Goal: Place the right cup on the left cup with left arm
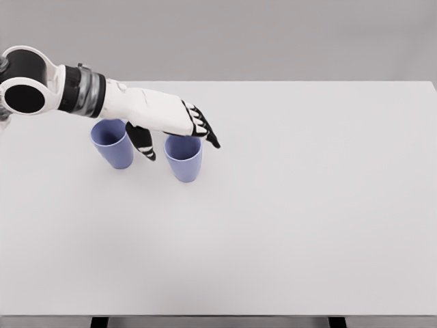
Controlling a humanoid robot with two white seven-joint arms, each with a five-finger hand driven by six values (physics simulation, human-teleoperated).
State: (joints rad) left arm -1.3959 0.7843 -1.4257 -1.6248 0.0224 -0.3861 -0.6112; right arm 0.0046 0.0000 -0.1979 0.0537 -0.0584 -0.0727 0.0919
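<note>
Only the left arm [89, 92] shows, reaching in from the upper left edge across the far part of the white table [307, 219]. Its white and black segments end in the left hand [179, 123], which hangs palm down over the two blue cups. The right cup [184, 160] stands upright directly beneath the hand, its far rim hidden under the knuckles and palm. The black fingertips [210, 139] extend past the cup's right side, pointing to the lower right, while the thumb [143, 145] drops down on the cup's left side, into the gap between the two cups. So the fingers and thumb are spread to either side of the right cup's mouth, loosely extended rather than curled tight. Whether any of them touches the cup's wall cannot be told from this view; the cup's base appears to rest on the table. The left cup [114, 145] stands upright just to the left of the thumb, under the wrist and forearm, its rim partly covered by the arm. The two cups stand near each other and apart, with the thumb between them.
</note>
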